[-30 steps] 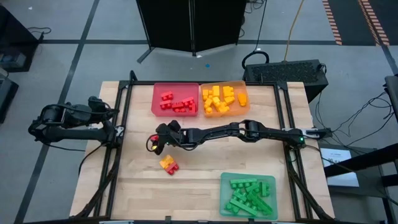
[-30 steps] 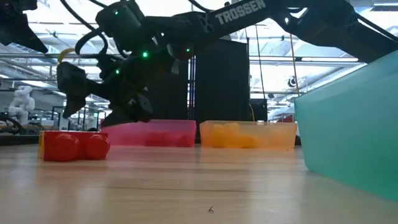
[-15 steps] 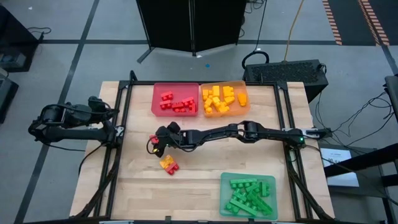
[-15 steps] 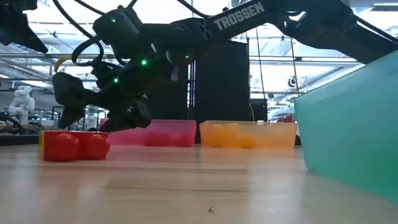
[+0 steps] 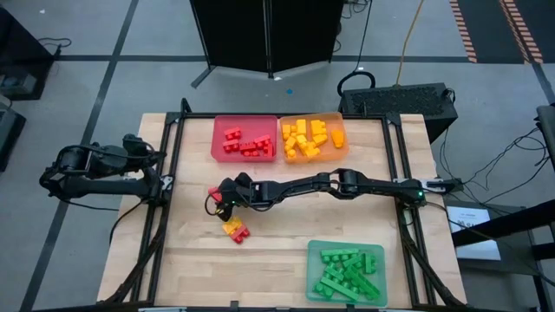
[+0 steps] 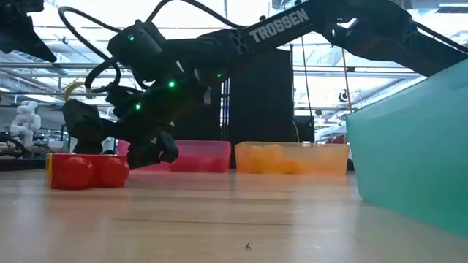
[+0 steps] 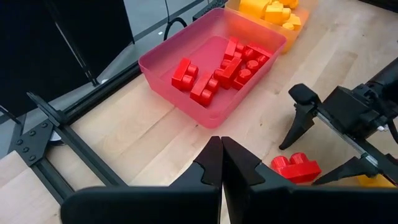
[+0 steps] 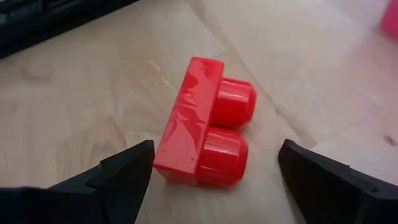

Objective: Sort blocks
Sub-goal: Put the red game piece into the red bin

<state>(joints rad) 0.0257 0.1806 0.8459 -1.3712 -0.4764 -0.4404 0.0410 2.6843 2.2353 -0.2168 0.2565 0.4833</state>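
A red two-stud brick [image 8: 205,130] lies on its side on the bare wood, also seen in the left wrist view [image 7: 297,168] and small in the high view [image 5: 212,191]. My right gripper [image 8: 216,152] is open and low over the table [image 5: 217,201], one finger on either side of this brick, with a gap on both sides. A yellow and a red brick [image 5: 233,230] lie together just nearer the table's front edge [image 6: 88,170]. Red bricks fill the red tray [image 5: 217,139], yellow ones the orange tray [image 5: 345,149], green ones the green tray [image 5: 310,260]. My left gripper [image 7: 221,149] is shut and waits at the table's left edge [image 5: 158,180].
The red and orange trays stand side by side at the far edge, and the green tray sits at the near right corner [image 6: 409,139]. A black metal frame [image 5: 173,165] runs along the table's sides. Bare wood lies between the loose bricks and the trays.
My right gripper has come down toward the table and a little toward the front edge, so its open fingers now stand around the lone red brick. The bricks have stayed where they were.
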